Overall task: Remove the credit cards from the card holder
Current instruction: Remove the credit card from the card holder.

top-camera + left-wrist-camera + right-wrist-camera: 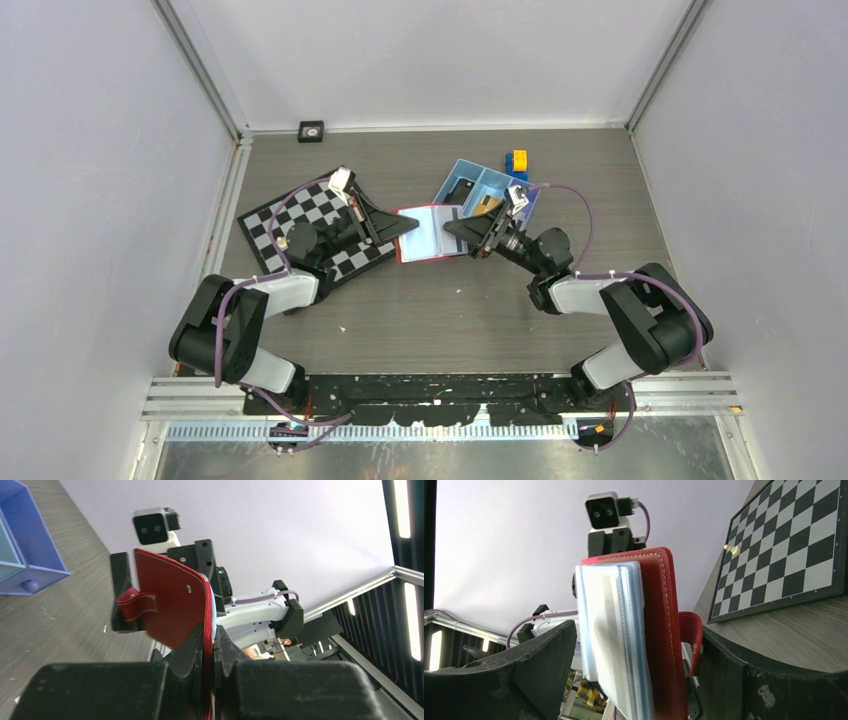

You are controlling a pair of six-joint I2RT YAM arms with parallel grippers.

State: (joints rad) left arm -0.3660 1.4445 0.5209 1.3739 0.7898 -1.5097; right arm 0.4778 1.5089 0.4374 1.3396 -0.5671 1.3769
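The left claw point(210, 647) is clamped on one edge of the red card holder point(172, 602), which hangs open between the two arms. The right claw point(636, 634) stands wide apart, with a finger on each side of the holder's other edge. There a pale card point(606, 630) shows in the clear sleeves. Just behind the right claw sits a blue tray point(465, 177) with a flat dark-and-gold thing in it, too small to name. A chessboard point(268, 225) lies under the left arm. Grey surface point(450, 300) stretches from the holder to the arm bases, and walls close the other sides.
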